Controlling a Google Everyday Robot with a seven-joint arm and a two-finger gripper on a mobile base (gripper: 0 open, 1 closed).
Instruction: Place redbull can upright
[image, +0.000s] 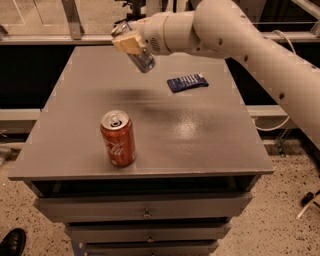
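Observation:
The redbull can, slim and silver with blue patches, is held tilted in the air above the far left part of the grey table. My gripper is shut on its upper part, tan fingers across it, lower end pointing down to the right. The can is clear of the table top. My white arm reaches in from the upper right.
A wider red Coca-Cola can stands upright near the table's front left. A flat dark-blue packet lies at the back right. Drawers sit under the table top. A rail runs behind the table.

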